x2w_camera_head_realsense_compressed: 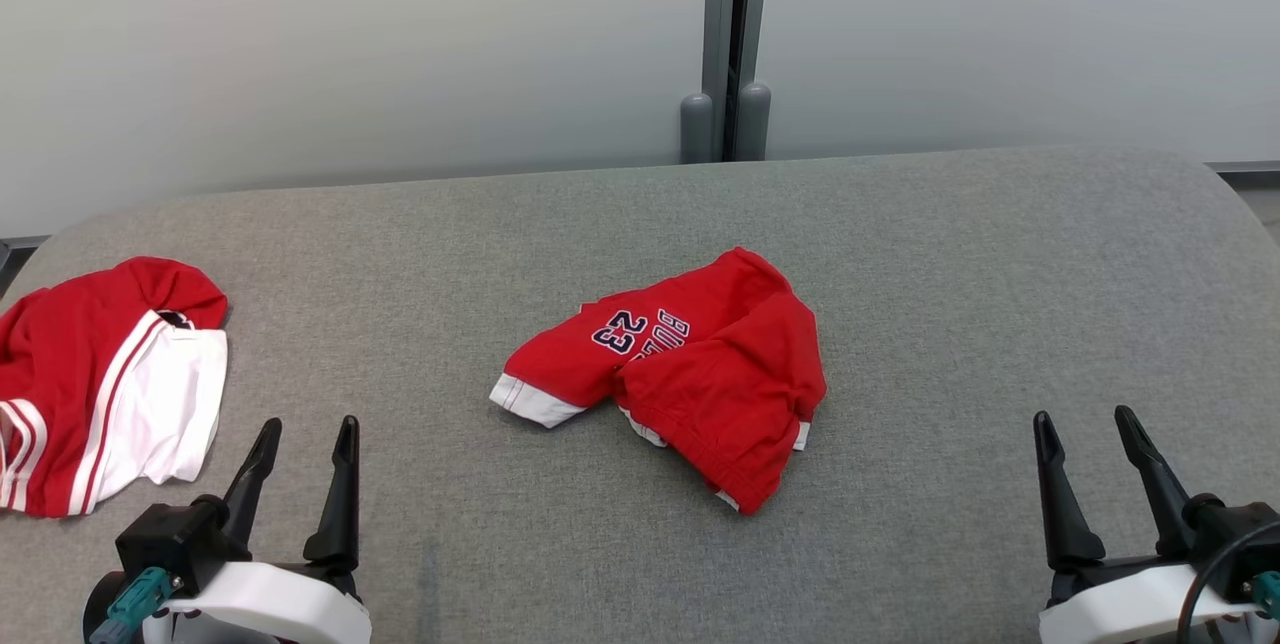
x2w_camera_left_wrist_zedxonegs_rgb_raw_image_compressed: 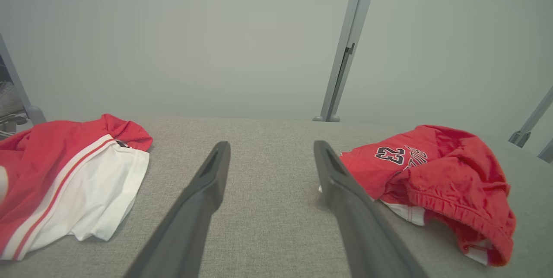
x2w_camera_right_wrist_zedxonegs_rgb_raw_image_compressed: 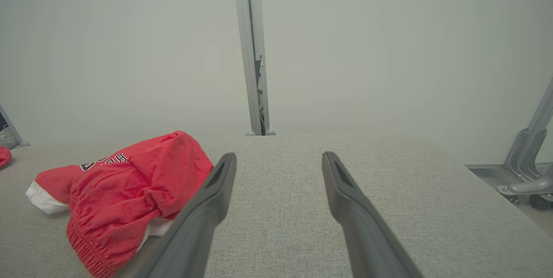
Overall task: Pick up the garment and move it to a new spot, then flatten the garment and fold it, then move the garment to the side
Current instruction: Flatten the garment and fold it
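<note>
Two grippers with fingers spread, and crumpled red shorts (x2w_camera_head_realsense_compressed: 700,374) lying ahead of and between them.

Both the left gripper (x2w_camera_head_realsense_compressed: 310,424) and the right gripper (x2w_camera_head_realsense_compressed: 1081,416) have their dark fingers apart around nothing, over the grey padded surface (x2w_camera_head_realsense_compressed: 950,274). The red shorts (a "23" and white trim show, with the elastic waistband bunched on the near side) sit in a heap beyond the fingertips. They are to the right of the left fingers and to the left of the right ones, touching neither. Bare grey fabric lies between either pair of fingers and the heap. A red-and-white garment (x2w_camera_head_realsense_compressed: 100,384) with striped edging lies just left of the left fingers, apart from them. Beyond it all, a grey post (x2w_camera_head_realsense_compressed: 725,44) splits the pale wall (x2w_camera_head_realsense_compressed: 350,44).
</note>
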`<state>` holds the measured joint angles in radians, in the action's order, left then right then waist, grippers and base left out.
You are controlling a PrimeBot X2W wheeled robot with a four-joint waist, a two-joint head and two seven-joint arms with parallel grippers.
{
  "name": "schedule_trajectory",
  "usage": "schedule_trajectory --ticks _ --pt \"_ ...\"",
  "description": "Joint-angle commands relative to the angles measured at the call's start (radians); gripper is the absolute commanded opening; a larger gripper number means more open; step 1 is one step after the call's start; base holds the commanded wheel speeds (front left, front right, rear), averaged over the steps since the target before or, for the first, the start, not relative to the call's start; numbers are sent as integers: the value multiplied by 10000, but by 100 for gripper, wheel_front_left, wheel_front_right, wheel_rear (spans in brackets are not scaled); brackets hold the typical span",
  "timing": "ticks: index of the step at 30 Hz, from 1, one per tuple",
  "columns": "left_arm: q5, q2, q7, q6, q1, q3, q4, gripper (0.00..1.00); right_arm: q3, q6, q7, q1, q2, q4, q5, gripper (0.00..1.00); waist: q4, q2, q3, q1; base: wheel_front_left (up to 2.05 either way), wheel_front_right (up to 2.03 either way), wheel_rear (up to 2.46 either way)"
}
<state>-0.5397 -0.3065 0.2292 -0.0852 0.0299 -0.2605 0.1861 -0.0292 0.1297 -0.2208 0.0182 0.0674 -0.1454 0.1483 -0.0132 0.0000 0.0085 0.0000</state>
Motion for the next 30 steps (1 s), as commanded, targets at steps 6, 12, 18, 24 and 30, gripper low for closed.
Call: schedule_trajectory --ticks 6,12,18,24,30 --pt "-36 -94 -46 -67 218 -44 -9 100 -28 20 -79 -64 -3 -103 -23 100 -21 0 14 0 0 0 0" --pt "-38 -126 -50 -91 250 -60 5 100 -27 20 -93 -58 -23 -143 -31 100 11 0 48 0 0 0 0" --pt "-55 -139 -49 -112 357 -96 -36 100 -36 20 -108 -117 -45 -157 -64 100 105 0 107 0 0 0 0" --pt "-35 -126 -45 -54 542 -171 -83 100 162 20 -54 -321 -21 -166 -134 100 442 0 278 0 0 0 0" --pt "4 -26 13 -56 850 -218 -132 100 1515 20 246 -980 233 -396 -181 100 1113 0 648 0 0 0 0"
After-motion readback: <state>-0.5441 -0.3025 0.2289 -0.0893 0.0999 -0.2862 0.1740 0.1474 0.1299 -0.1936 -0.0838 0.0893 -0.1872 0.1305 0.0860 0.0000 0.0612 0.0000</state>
